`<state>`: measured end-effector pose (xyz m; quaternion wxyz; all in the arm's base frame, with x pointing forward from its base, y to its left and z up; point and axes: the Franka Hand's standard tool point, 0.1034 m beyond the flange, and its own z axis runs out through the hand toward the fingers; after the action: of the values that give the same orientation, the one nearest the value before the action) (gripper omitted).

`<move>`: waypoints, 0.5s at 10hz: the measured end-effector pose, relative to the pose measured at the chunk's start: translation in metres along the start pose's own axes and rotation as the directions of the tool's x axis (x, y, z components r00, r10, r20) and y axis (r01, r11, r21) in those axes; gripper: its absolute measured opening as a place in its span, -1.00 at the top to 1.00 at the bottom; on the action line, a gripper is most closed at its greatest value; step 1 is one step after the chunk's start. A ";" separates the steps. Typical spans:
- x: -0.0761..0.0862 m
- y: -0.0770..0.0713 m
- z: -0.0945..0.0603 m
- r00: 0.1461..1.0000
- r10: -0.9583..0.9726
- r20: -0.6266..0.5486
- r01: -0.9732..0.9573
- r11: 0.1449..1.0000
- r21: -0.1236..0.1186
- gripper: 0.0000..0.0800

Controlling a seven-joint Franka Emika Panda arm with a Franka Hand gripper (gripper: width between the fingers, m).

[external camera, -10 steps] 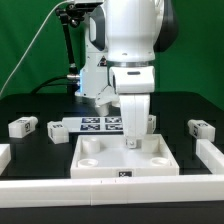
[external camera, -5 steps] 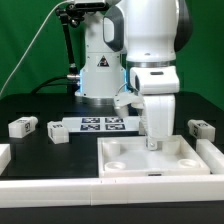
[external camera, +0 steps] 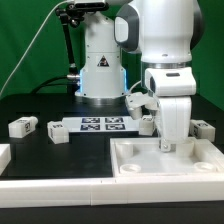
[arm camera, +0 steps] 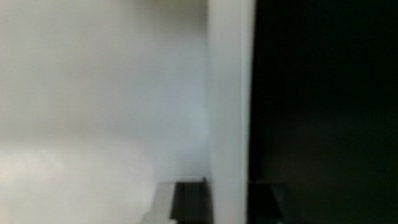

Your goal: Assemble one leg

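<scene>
White panel (external camera: 176, 166) on the black table (external camera: 40, 152) has its rim pinched between the fingers (external camera: 164, 144).

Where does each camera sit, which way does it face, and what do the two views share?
Exterior view: off the arm, low before the table, facing the arm, marker board, a leg and the panel; most of the arm and the gripper show.
Wrist view: on the wrist, facing along the gripper, close and blurred, at the panel's rim; dark shapes, perhaps the fingers, show.
Shared: the panel's rim, where the gripper sits.
</scene>
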<state>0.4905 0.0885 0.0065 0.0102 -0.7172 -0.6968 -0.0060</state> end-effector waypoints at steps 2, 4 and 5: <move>0.000 0.000 0.000 1.000 0.001 0.000 -0.001 1.000 0.000 0.27; -0.001 0.000 0.000 1.000 0.001 0.000 -0.001 1.000 0.000 -0.50; -0.001 0.000 0.000 1.000 0.002 0.000 -0.002 1.000 0.000 -0.50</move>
<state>0.4905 0.0877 0.0064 0.0102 -0.7177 -0.6962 -0.0059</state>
